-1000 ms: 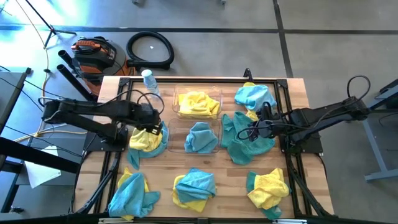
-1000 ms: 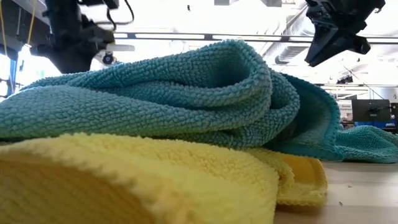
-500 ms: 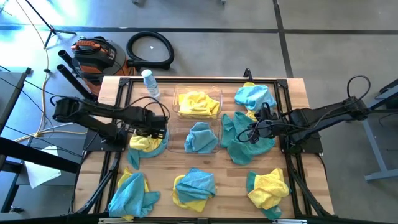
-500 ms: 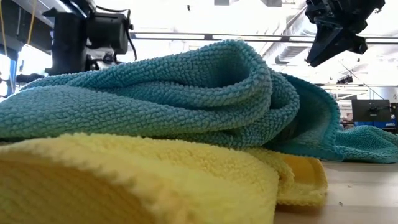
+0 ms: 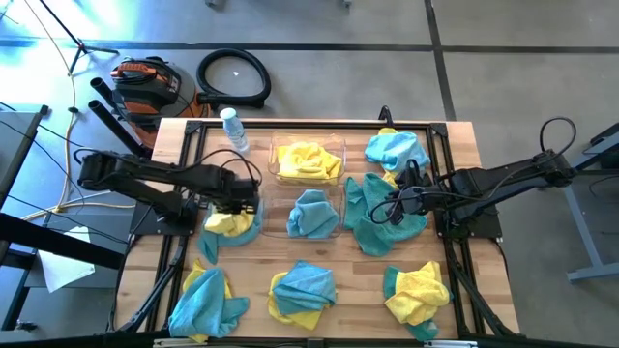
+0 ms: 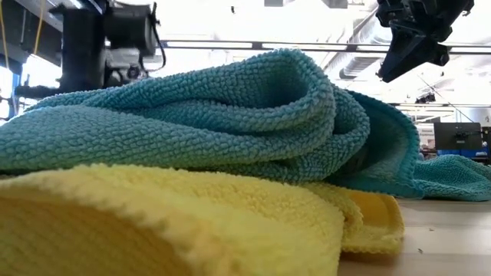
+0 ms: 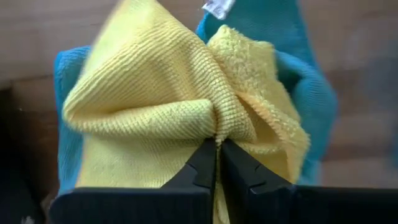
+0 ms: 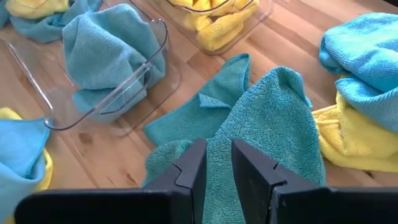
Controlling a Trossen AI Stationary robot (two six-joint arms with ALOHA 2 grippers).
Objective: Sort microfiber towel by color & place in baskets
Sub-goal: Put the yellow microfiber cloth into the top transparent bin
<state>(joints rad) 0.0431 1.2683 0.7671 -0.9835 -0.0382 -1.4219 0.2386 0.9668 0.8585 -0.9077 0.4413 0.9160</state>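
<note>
My left gripper (image 5: 242, 206) (image 7: 217, 162) is shut on a yellow towel (image 5: 227, 221) (image 7: 155, 106). This towel lies on a teal towel (image 7: 311, 93) at the table's left. My right gripper (image 5: 392, 207) (image 8: 217, 168) is part open above a large teal towel (image 5: 382, 227) (image 8: 267, 130) spread at the right of the middle. Two clear baskets stand between the arms. The far basket (image 5: 338, 147) (image 8: 261, 12) holds yellow towels. The near basket (image 5: 276, 217) (image 8: 93, 112) holds a teal towel. My left gripper pinches a raised fold in the middle of the yellow towel (image 7: 214, 134) between its two fingers, coming from above. The cloth puckers toward the fingertips, and the rest of the towel lies on the teal one beneath. My right gripper has nothing between its two fingers, coming slanting from the table's right. The teal towel lies spread on the table.
Mixed yellow and teal piles lie along the near edge (image 5: 208, 295), (image 5: 302, 290), (image 5: 416, 290), and another at the far right (image 5: 395, 150). A water bottle (image 5: 231, 128) stands at the far left. One near pile (image 6: 230, 115) fills the low view.
My left gripper has moved toward the table's near edge and a little right, coming down onto the yellow towel. My right gripper and the teal towel below it have stayed where they were.
</note>
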